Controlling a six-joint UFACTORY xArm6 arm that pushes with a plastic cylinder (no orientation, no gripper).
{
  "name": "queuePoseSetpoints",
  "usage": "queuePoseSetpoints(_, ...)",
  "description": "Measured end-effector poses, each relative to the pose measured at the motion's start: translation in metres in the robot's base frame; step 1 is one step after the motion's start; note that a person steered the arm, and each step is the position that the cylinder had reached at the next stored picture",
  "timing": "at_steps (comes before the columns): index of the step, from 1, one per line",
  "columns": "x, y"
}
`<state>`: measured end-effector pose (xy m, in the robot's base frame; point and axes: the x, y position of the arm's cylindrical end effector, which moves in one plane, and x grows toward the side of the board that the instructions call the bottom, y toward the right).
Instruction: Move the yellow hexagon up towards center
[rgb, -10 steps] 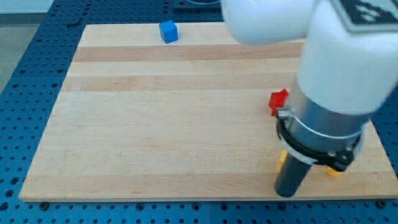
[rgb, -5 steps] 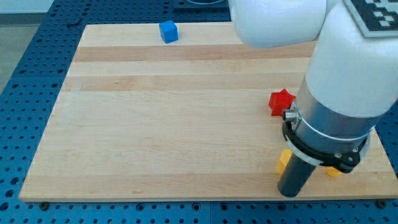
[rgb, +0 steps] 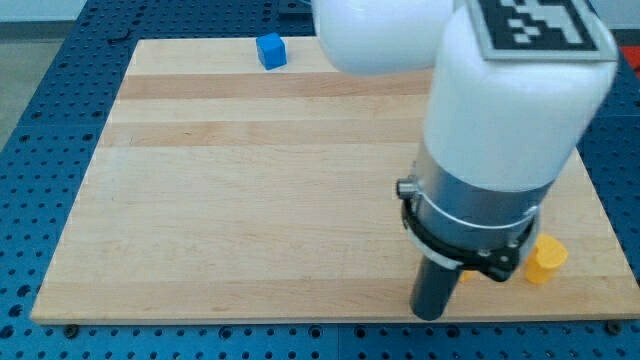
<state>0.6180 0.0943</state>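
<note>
A yellow block (rgb: 546, 258), its shape partly hidden, sits near the board's bottom right corner, just right of my arm. My tip (rgb: 429, 314) rests on the board near the bottom edge, left of that yellow block. A sliver of a second yellow block (rgb: 466, 274) shows right next to the rod's right side. The red block seen earlier is hidden behind my arm.
A blue cube (rgb: 271, 50) sits near the top edge of the wooden board (rgb: 250, 190), left of middle. My large white and grey arm (rgb: 500, 130) covers much of the board's right half. A blue perforated table surrounds the board.
My arm and tip have moved to the view's left along the bottom edge. The arm now hides the red block and exposes more of the yellow block at the right.
</note>
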Motion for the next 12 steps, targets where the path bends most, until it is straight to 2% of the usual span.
queuePoseSetpoints(2, -0.020, 0.073)
queuePoseSetpoints(3, -0.034, 0.062)
queuePoseSetpoints(6, -0.040, -0.062)
queuePoseSetpoints(7, -0.049, -0.087)
queuePoseSetpoints(9, -0.057, -0.088)
queuePoseSetpoints(10, -0.049, -0.074)
queuePoseSetpoints(11, -0.024, -0.072)
queuePoseSetpoints(12, -0.017, -0.046)
